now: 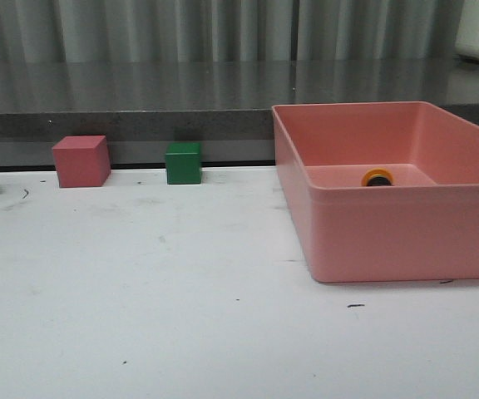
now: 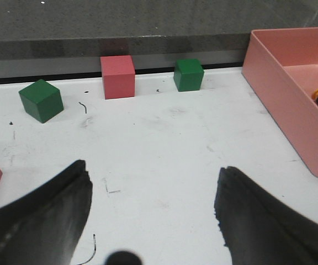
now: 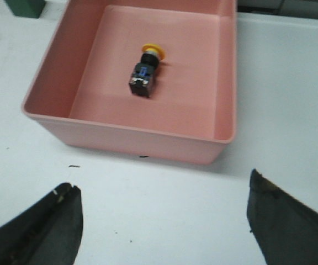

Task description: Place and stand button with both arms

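The button lies on its side inside the pink bin, so my right tool hovers spread and empty short of it, and my left tool waits released above the bench.

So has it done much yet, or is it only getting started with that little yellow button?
Only getting started, it seems. Nothing looks done: the button lies on its side in the pink bin, not standing. Nothing is in hand either: the left gripper and the right gripper are both open and empty above the white table. Left to do: reach into the bin, lift the button out and stand it upright.
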You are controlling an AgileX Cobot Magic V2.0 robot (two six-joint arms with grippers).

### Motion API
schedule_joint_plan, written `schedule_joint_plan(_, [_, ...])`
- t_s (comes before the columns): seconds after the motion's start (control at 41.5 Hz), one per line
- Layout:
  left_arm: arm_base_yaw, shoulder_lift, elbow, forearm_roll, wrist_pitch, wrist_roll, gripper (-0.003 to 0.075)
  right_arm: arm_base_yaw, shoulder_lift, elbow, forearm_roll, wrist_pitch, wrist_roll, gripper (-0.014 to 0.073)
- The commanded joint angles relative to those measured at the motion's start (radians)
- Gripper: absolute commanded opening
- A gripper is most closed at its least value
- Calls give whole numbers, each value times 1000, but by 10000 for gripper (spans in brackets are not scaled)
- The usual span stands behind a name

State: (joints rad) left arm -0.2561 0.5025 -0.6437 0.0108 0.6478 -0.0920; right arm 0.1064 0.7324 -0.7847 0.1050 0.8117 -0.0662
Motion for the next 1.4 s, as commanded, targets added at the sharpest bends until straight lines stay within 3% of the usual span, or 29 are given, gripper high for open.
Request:
schedule_joint_plan(0.0, [-31,11,-37,-3,-62,5,472,40,84,-86,58,-16,-49,625])
schedule_joint_plan(0.193, [-35,11,-37,-3,-62,5,472,142,298,-205,62,25,-47,624])
schedule_joint_plan(0.41, [-35,11,-37,-3,-62,5,472,177,564,-370,9,57,33,591])
schedule_joint_plan(0.771, [-35,11,-37,-3,-62,5,472,176,931,-646,-182,129,267,591])
schedule_joint_plan(1.373, [-35,11,-37,-3,-62,5,472,113,1251,-849,-159,102,380,591])
